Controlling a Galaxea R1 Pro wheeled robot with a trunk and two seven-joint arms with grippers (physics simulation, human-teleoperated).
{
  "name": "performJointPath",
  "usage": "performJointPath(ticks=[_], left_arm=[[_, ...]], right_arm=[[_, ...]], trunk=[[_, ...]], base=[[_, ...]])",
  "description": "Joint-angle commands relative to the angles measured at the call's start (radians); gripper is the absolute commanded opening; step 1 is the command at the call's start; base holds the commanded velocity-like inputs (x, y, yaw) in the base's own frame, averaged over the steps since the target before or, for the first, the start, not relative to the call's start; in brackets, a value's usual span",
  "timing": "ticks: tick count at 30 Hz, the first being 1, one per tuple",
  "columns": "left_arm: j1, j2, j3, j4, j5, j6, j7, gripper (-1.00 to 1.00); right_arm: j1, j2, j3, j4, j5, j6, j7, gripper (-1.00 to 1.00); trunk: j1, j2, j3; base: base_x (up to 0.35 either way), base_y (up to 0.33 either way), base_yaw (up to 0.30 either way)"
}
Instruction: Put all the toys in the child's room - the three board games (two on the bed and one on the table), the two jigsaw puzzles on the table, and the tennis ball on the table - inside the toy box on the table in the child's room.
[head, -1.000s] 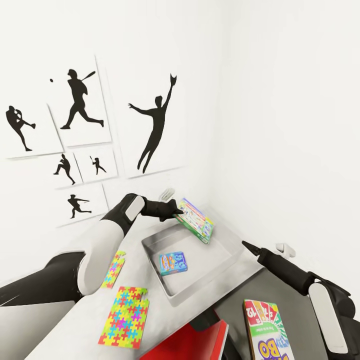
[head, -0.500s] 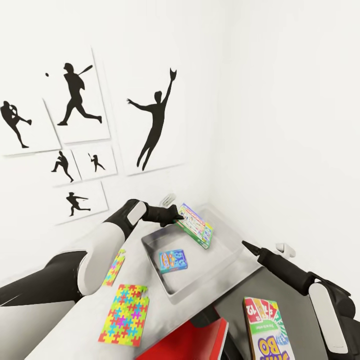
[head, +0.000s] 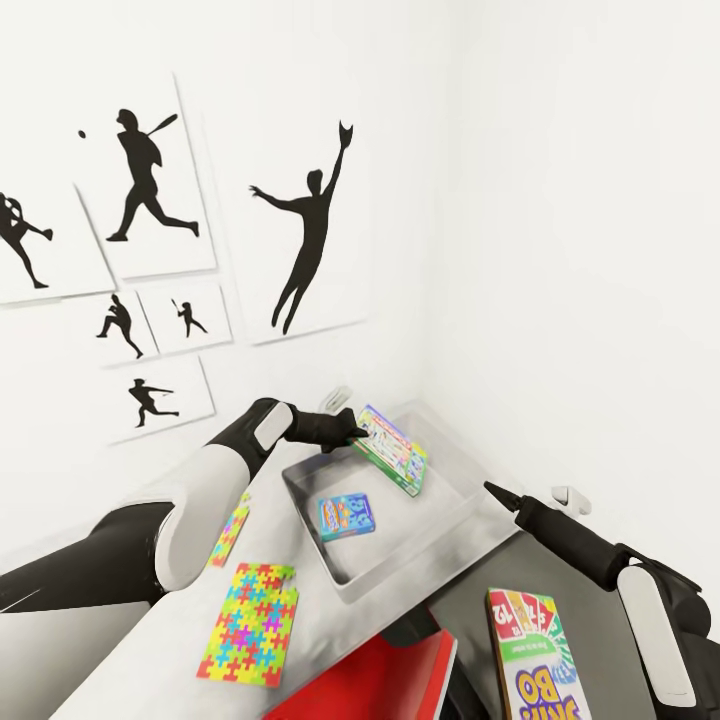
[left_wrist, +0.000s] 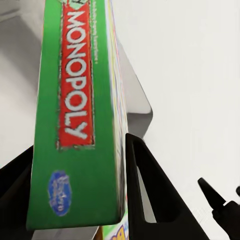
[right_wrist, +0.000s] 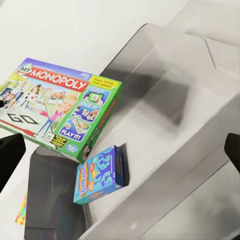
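Grey-white counter (head: 160, 640): your long mottled top runs to the wall corner and carries the toy box and both puzzles.
Toy box (head: 345, 590): light-grey tray on the counter's far end, next to the corner; sloped walls, no lid.
Monopoly box (head: 392, 449): your left claw (head: 352, 432) is clamped on one end of it, a finger (left_wrist: 150, 195) on each face. It hangs tilted over the toy box's far side, clear of the floor of the bin.
SKIP-BO box (head: 535, 655): lies flat at your lower right, beside the right arm, outside the toy box.
Large jigsaw puzzle (head: 250, 623): flat on the counter, near side of the toy box.
Second jigsaw puzzle (head: 230, 530): flat on the counter, partly hidden under your left arm.
Blue game box (head: 346, 515): lies flat inside the toy box, below the Monopoly box.
Right claw (head: 490, 489): empty, apart from the toy box's right rim; in your wrist view its fingers (right_wrist: 10, 155) stand wide apart.
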Motion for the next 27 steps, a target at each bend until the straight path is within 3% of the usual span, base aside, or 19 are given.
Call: performJointPath(ticks=[1, 13, 27], left_arm=[[-0.001, -0.001, 0.009, -0.002, -0.005, 0.005, -0.004, -1.00], [-0.001, -0.001, 0.009, -0.010, -0.007, -0.003, -0.081, -1.00], [-0.002, -0.001, 0.004, -0.011, -0.007, -0.028, -0.092, -1.00]], right_arm=[[-0.001, 0.000, -0.002, 0.000, 0.001, 0.006, 0.004, 1.00], [-0.001, 0.000, -0.002, 0.000, 0.002, 0.006, 0.006, 1.00], [-0.001, 0.000, -0.002, 0.000, 0.001, 0.006, 0.006, 1.00]], trunk=[[0.001, -0.002, -0.004], [0.001, -0.002, -0.023], [0.001, -0.002, -0.046]], base=[[0.000, 0.000, 0.000], [0.000, 0.000, 0.000], [0.000, 0.000, 0.000]])
